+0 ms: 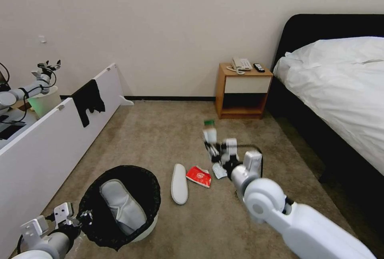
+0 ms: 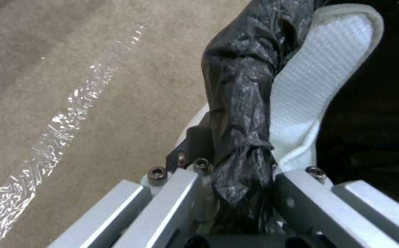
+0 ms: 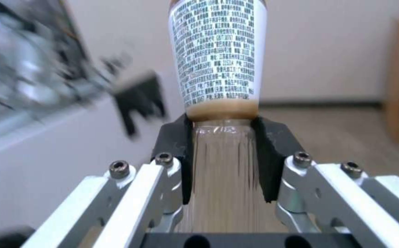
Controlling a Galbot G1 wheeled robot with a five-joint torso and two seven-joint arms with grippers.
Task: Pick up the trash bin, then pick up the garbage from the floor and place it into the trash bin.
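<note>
**Bottle Held Clear of Floor**

The right gripper (image 3: 222,151) fingers clamp the bottle (image 3: 218,62) at its ribbed lower body; the labelled part projects beyond the fingertips. Likely light, thin-walled, slippery: grip ribs gently. The left gripper (image 2: 236,168) pinches the bin (image 1: 120,207) rim.

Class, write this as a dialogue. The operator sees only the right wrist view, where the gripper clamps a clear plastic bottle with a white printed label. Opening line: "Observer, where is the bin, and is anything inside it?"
Observer: The round white trash bin with its black bag is held above the beige carpet ahead-left; one white slipper lies inside.
Operator: Who holds it?
Observer: The left gripper is shut on the bag-covered rim.
Operator: What litter remains?
Observer: Another white slipper and a red packet lie beside your right gripper, which holds the bottle.
</note>
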